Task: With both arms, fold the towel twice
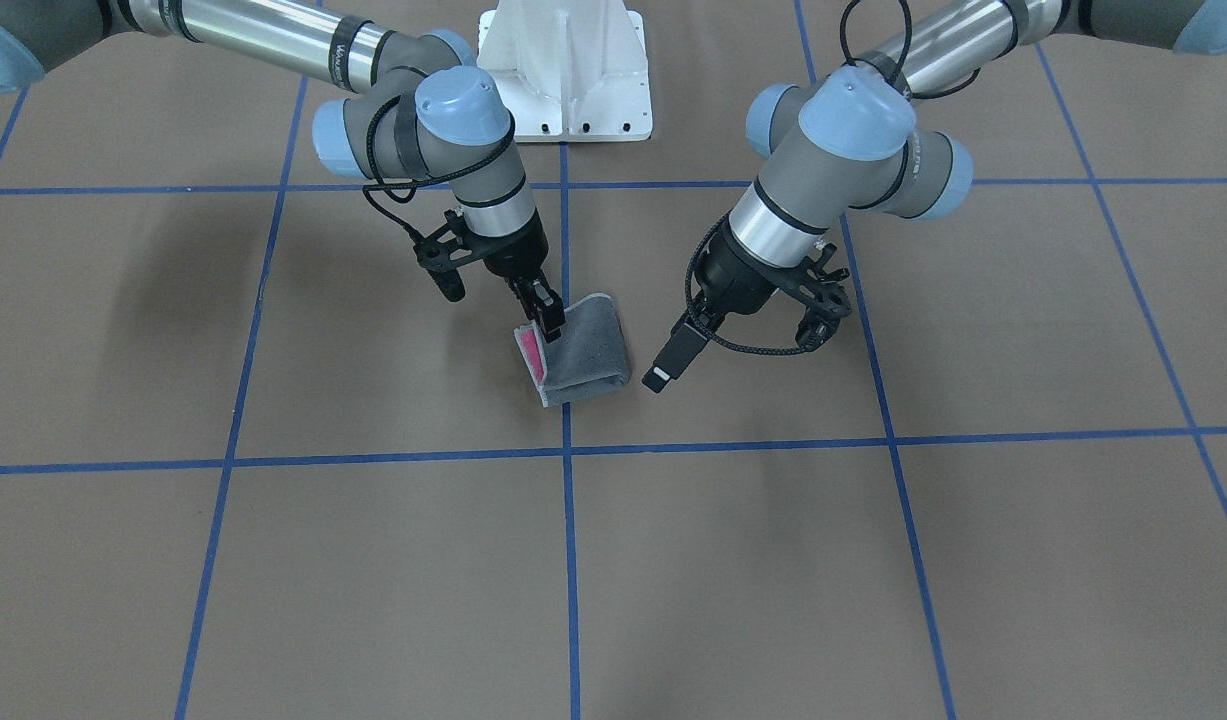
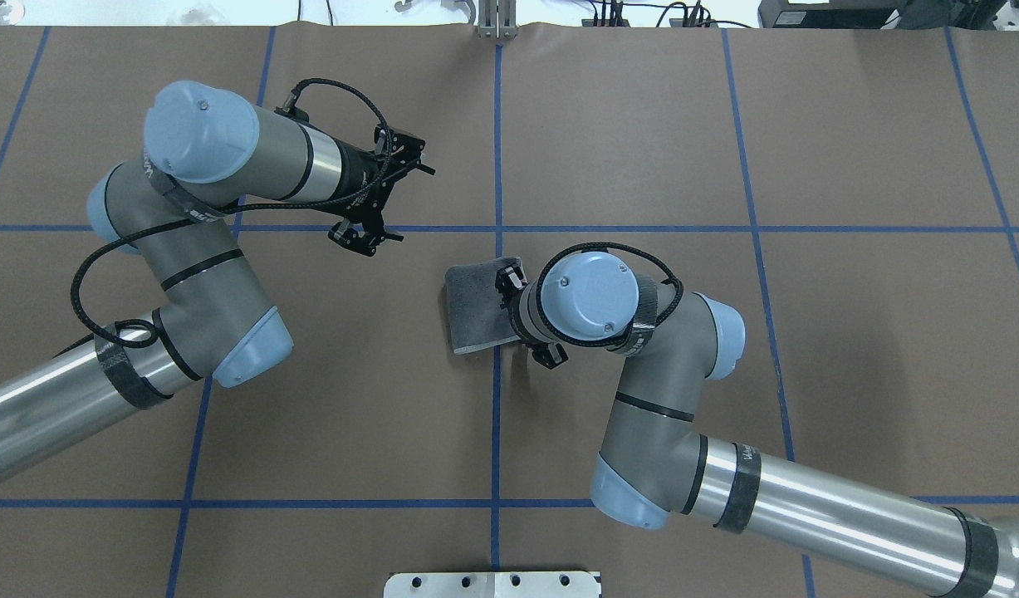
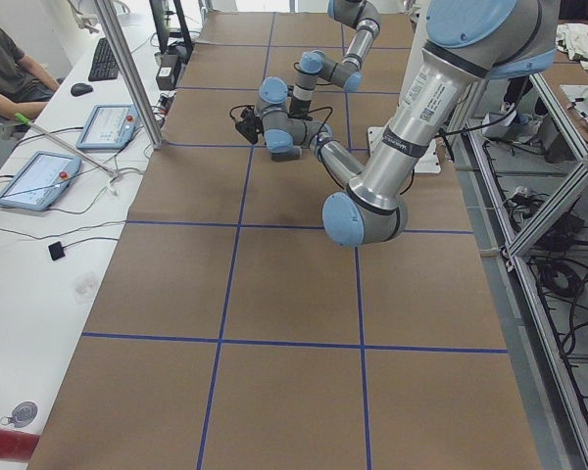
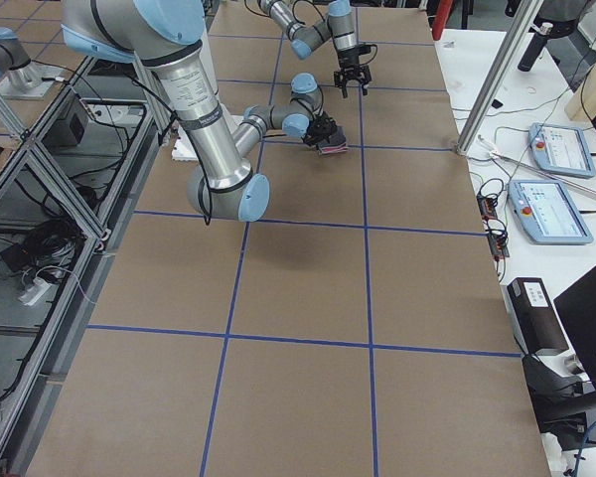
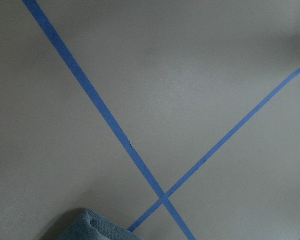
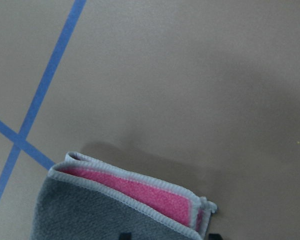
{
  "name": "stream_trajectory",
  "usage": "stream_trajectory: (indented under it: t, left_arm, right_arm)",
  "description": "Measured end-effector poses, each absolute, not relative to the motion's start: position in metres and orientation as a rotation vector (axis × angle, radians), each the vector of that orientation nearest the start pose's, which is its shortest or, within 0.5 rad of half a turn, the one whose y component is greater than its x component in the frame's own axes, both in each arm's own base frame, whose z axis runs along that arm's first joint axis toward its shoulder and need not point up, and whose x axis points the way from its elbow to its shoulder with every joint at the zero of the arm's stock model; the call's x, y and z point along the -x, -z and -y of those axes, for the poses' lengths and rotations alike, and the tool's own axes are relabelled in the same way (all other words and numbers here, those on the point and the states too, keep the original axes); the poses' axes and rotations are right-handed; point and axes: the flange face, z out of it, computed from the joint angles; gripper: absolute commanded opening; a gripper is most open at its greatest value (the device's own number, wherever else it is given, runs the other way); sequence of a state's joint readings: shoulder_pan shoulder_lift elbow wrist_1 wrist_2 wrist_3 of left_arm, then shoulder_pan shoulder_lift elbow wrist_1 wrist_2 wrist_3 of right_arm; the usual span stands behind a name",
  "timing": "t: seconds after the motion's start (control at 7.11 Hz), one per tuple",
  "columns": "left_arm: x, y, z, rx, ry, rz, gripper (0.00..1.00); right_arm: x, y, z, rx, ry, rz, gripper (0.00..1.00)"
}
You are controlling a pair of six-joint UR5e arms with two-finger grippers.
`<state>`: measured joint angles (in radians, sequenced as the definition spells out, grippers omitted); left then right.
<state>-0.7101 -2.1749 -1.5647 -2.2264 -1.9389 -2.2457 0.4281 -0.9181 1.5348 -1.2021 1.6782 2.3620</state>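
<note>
Right fingers (image 1: 547,312) are closing on the folded towel (image 1: 585,350); left fingers (image 2: 395,193), seemingly spread, hover apart.

arms (image 2: 227,274): silver-grey tubes | joint caps: light blue | cables: black braided | claws: black, narrow

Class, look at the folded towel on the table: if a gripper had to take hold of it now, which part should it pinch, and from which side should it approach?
Pinch the open edge of the towel, where the stacked stitched borders and pink inner face show. Come from above at that side, as the right gripper does; the opposite side is a rounded fold offering no free edge. This is a judgement from its pose.
</note>
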Motion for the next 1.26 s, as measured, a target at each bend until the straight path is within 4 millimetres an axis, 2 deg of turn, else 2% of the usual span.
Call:
stream_trajectory:
  t: [0.14,0.28,0.98,1.12,1.26]
  left_arm:
    - [-0.4557,-0.2260,0.5204,0.310,0.956,-1.299,1.00]
    - [-0.4558,-0.2261,0.5203,0.310,0.956,-1.299,1.00]
    - [-0.4597,-0.2286,0.5188,0.312,0.955,-1.292,1.00]
    - [-0.4602,-0.2289,0.5186,0.312,0.955,-1.292,1.00]
    - [-0.4605,-0.2292,0.5185,0.312,0.955,-1.291,1.00]
  right_arm:
    - [0.6003,-0.2457,0.4087,0.290,-1.062,1.001,0.09]
    - [0.6003,-0.2466,0.4086,0.290,-1.063,0.999,0.00]
    - [0.5979,-0.2434,0.4055,0.297,-1.035,0.999,0.00]
    - [0.5979,-0.2444,0.4050,0.299,-1.029,0.995,0.35]
    - [0.5977,-0.2454,0.4045,0.299,-1.022,0.993,0.62]
